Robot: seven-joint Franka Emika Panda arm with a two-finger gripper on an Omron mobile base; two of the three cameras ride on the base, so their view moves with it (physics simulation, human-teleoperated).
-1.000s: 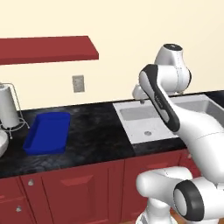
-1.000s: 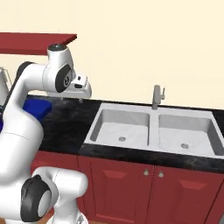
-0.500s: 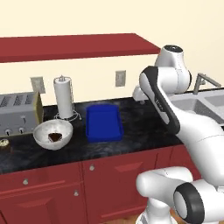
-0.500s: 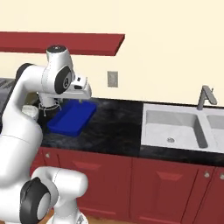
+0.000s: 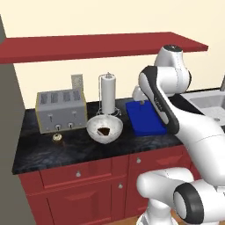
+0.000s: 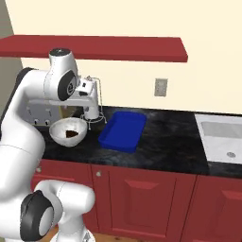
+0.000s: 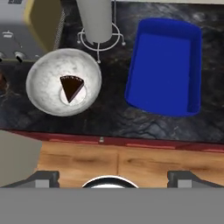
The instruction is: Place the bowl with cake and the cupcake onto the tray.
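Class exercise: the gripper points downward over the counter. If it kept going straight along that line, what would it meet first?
Probably the dark speckled countertop, in the gap between the wide grey-white bowl with cake and the bright blue rectangular tray; the open gripper aims between them, though depth is unclear.

Arm [image 5: 176, 114]: glossy white rounded shells, dark grey/black joint rings at the elbow and base. Rounded white cap on the top joint with a small dark disc. Small boxy white hand [image 6: 85, 87], dark detailing.
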